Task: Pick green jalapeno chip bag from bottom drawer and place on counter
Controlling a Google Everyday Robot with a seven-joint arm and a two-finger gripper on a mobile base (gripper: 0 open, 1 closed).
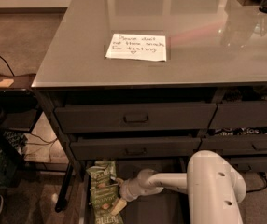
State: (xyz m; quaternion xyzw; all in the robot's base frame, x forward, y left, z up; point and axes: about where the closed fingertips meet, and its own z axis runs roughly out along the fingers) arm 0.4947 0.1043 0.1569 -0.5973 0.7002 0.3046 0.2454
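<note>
The green jalapeno chip bag (101,199) lies at the left end of the open bottom drawer (158,210), with its white block lettering at the near end. My gripper (117,195) reaches in from the right, low in the drawer at the bag's right edge. It is open, with one finger on the far side and one pale finger (118,207) on the near side of that edge. The counter (203,55) above carries the white handwritten note (137,46).
A paler green bag (100,171) lies just behind the jalapeno bag. Two rows of shut dark drawer fronts (134,118) overhang the open drawer. My white arm housing (214,185) fills the lower right. Cables and a dark shelf (7,85) are on the floor to the left.
</note>
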